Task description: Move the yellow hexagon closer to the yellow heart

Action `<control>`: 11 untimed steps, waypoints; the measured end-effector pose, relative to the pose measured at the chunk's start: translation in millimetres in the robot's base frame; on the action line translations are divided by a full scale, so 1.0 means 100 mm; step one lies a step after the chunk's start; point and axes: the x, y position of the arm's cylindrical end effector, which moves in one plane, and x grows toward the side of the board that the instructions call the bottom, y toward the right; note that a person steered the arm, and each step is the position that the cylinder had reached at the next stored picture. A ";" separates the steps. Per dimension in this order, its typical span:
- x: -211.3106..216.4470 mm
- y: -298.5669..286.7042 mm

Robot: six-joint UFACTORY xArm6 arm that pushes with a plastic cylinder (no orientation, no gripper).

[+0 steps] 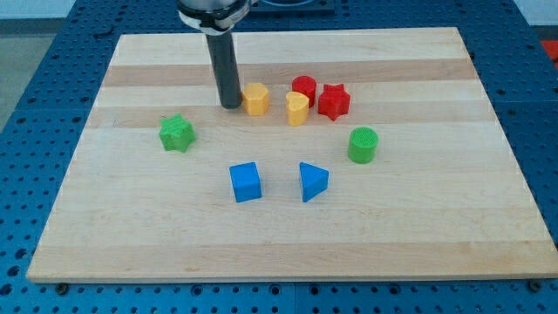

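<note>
Camera view: no pincer on this rig, only my tip [231,105], just left of the yellow hexagon [255,99] near the board's top edge. Yellow heart [297,108] sits just right. Push straight right, slowly; avoid nudging the red cylinder [303,87].

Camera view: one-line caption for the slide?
My tip sits just left of the yellow hexagon, with the yellow heart a short gap to its right on the wooden board.
</note>
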 end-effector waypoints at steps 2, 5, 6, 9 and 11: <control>-0.16 0.11; 0.22 -0.01; 0.20 0.03; -0.18 0.14; -0.27 0.36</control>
